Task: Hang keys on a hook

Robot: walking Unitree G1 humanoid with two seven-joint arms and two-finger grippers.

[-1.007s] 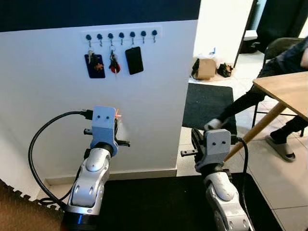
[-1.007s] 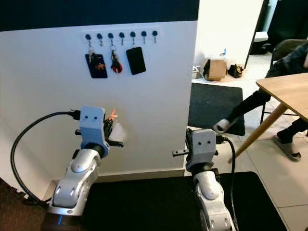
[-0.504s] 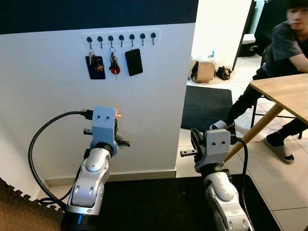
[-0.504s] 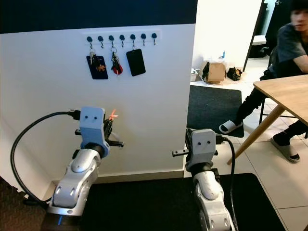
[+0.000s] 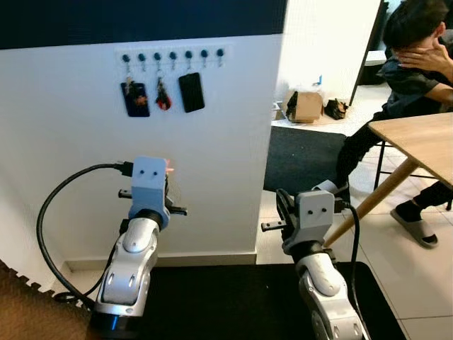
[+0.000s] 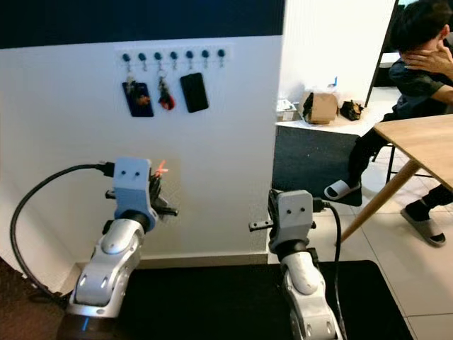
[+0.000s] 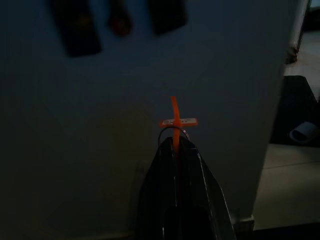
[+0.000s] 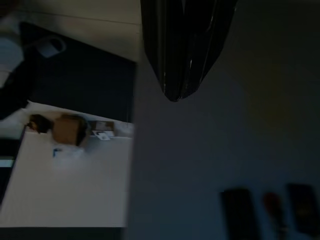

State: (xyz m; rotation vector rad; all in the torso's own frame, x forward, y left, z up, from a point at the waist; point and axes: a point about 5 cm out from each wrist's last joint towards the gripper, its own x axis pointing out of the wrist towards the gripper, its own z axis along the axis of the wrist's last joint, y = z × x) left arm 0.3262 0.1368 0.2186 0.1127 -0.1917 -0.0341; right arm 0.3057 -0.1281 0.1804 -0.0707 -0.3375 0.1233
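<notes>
Left tool (image 7: 176,145) is held at chest height in front of the white wall (image 5: 212,142), fingers pinched tight on the keys (image 7: 175,127) — a metal ring with an orange tag pokes out past the fingertips, seen clearly in the left wrist view. Right tool (image 8: 182,92) is raised beside it, near the wall's corner, fingers pressed together and carrying nothing. Hook rail (image 5: 173,54) sits high on the wall, well above both tools. The first, third and fifth hooks from the left are taken: a dark blue fob (image 5: 134,99), a red key bunch (image 5: 162,95), a black fob (image 5: 191,92). The free hooks (image 5: 212,53) are at the rail's right end and between the taken ones. Judgement: approach stage, the lift not yet begun. To do it well — raise the left tool toward a free hook on the right, keep the ring facing the wall and open to the peg, come in slightly above the peg and then lower so the ring drops over it. Release only once the ring bears weight. Stay clear of the black fob. A person (image 5: 417,64) sits at a wooden bench (image 5: 417,138) off to the right, well apart.
</notes>
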